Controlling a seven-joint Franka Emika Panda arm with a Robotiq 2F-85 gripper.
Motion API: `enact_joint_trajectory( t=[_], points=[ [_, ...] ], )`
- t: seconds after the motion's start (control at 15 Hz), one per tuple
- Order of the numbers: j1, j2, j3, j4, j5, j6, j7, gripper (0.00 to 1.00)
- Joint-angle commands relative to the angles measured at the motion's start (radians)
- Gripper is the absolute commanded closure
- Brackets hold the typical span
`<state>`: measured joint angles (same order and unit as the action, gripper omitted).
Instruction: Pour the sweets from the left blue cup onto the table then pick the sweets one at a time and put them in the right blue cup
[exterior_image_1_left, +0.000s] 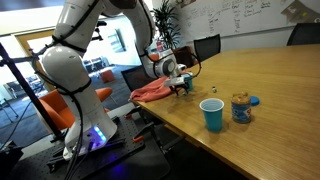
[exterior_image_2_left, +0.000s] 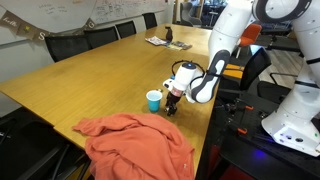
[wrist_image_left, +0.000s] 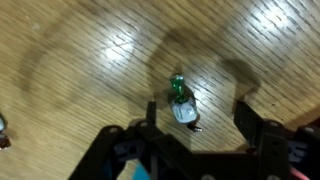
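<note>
A sweet (wrist_image_left: 184, 111) in a pale wrapper with a green twisted end lies on the wooden table (wrist_image_left: 70, 60). My gripper (wrist_image_left: 197, 110) hangs straight above it, open. One finger stands on each side of the sweet and neither touches it. The gripper (exterior_image_2_left: 172, 107) is low over the table, close to the teal left blue cup (exterior_image_2_left: 153, 100), which stands upright. The teal right blue cup (exterior_image_1_left: 212, 114) stands upright further along the table, well away from the gripper (exterior_image_1_left: 180, 90).
An orange cloth (exterior_image_2_left: 140, 145) lies heaped at the table corner just beside the gripper. A clear jar with its blue lid (exterior_image_1_left: 242, 107) off stands next to the right blue cup. A small object (wrist_image_left: 4, 128) shows at the wrist view's left edge. Chairs line the far table edges.
</note>
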<state>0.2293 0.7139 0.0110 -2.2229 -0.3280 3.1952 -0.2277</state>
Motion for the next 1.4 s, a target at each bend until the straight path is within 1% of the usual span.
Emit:
enact_joint_trajectory(
  t=[0.0, 0.4, 0.47, 0.53, 0.6, 0.67, 0.73, 0.87, 1.0, 1.13, 1.33],
  points=[
    [0.005, 0.019, -0.011, 0.014, 0.016, 0.04, 0.0, 0.51],
    [0.01, 0.003, -0.012, 0.004, 0.02, 0.049, 0.004, 0.96],
    [0.006, -0.014, -0.007, -0.01, 0.024, 0.049, 0.01, 1.0],
    [0.011, -0.032, -0.014, -0.022, 0.034, 0.041, 0.02, 0.97],
    [0.011, -0.064, -0.016, -0.05, 0.046, 0.032, 0.03, 1.0],
    [0.029, -0.102, -0.039, -0.078, 0.062, 0.016, 0.042, 0.97],
    [0.042, -0.134, -0.063, -0.101, 0.075, 0.005, 0.049, 0.97],
    [0.097, -0.218, -0.158, -0.161, 0.1, -0.011, 0.082, 0.97],
    [0.158, -0.297, -0.275, -0.212, 0.116, -0.033, 0.109, 0.97],
    [0.259, -0.362, -0.451, -0.241, 0.107, -0.092, 0.144, 0.97],
    [0.379, -0.372, -0.704, -0.227, 0.03, -0.182, 0.227, 0.97]
  ],
)
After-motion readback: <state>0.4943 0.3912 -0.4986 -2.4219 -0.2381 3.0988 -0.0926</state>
